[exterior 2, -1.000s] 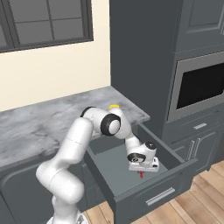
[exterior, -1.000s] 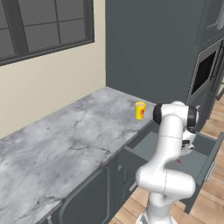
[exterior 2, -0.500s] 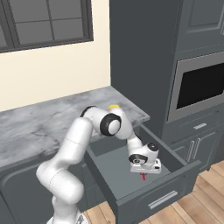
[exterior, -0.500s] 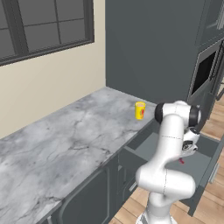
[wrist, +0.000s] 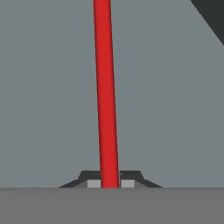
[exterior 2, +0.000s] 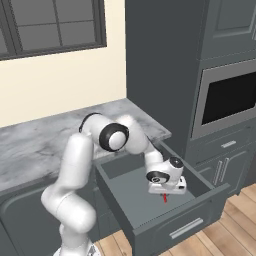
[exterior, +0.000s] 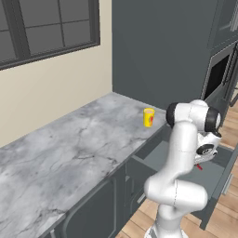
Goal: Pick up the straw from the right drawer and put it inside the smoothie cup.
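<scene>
The red straw (wrist: pixel 105 87) runs up the hand view from between my two fingertips, with the flat grey drawer floor behind it. My gripper (wrist: pixel 109 183) is shut on its near end. In the right base view the gripper (exterior 2: pixel 165 194) hangs low inside the open right drawer (exterior 2: pixel 125 197), and a short piece of the straw (exterior 2: pixel 165 198) shows under the hand. From the left base camera, the straw (exterior: pixel 199 167) pokes out below the gripper (exterior: pixel 201 162) over the drawer (exterior: pixel 213 175). The yellow smoothie cup (exterior: pixel 148 117) stands upright on the marble counter (exterior: pixel 79 144), near its right end, behind the drawer.
A tall dark cabinet with a built-in oven (exterior 2: pixel 225 100) stands right of the drawer. The drawer's front panel (exterior 2: pixel 175 231) juts out over the wood floor. A window (exterior: pixel 42 28) sits above the long counter, which stretches away to the left.
The hand has shifted only slightly inside the drawer, the straw still pinched between the fingers. The cup has not moved, but the drawer has slid out slightly further.
</scene>
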